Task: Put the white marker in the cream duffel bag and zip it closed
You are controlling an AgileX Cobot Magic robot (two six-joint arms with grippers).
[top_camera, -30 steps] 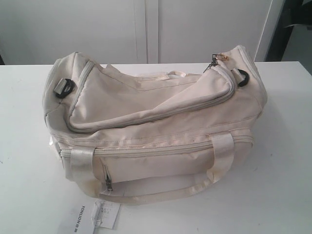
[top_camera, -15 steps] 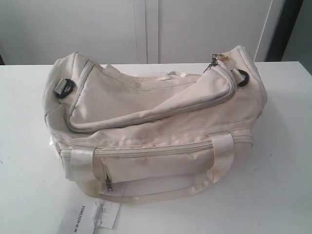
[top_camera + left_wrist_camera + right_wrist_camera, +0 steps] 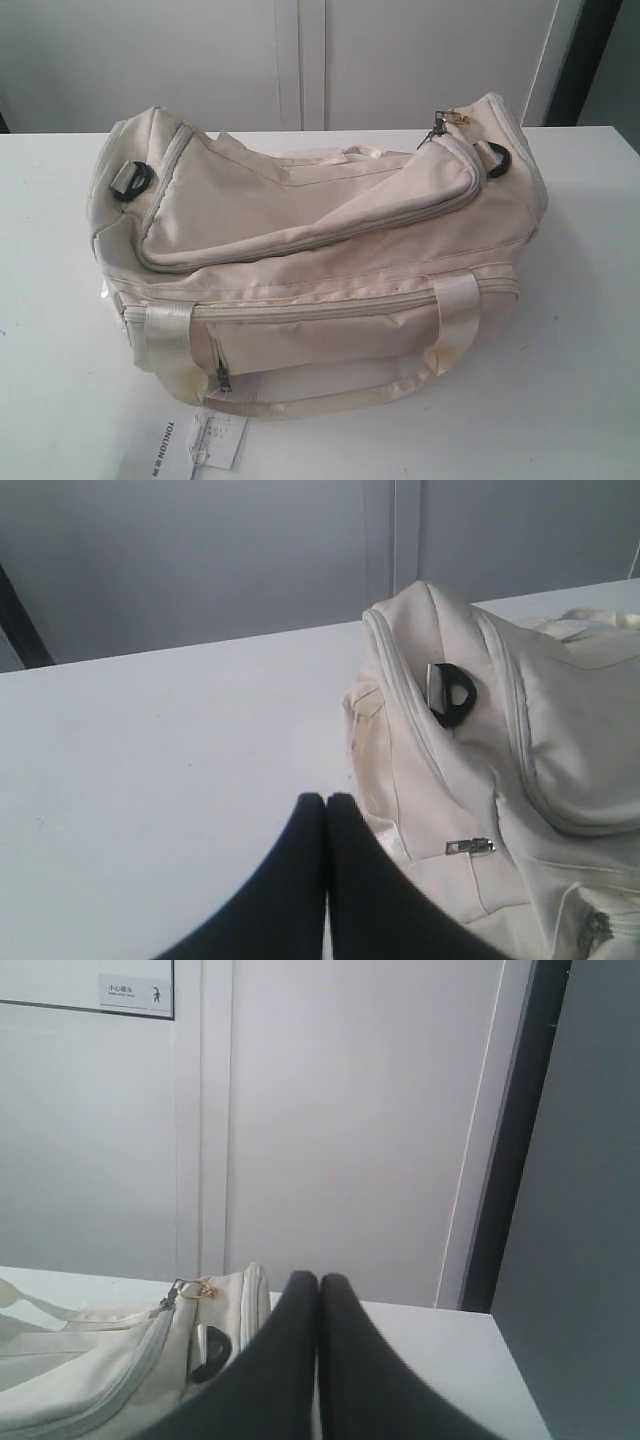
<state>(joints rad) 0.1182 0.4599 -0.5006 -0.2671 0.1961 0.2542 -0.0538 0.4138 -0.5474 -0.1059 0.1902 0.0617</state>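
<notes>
The cream duffel bag lies across the middle of the white table, its top zip run to the right end, where the pull with a gold ring sits. The white marker is out of view. Neither arm shows in the exterior view. In the left wrist view my left gripper is shut and empty, just off one end of the duffel bag. My right gripper is shut and empty too, beside the other end of the duffel bag, near the zip pull.
A paper hangtag lies on the table by the front edge, below the bag's lower strap. Black D-rings sit at both bag ends. A pale wall and a dark door frame stand behind the table.
</notes>
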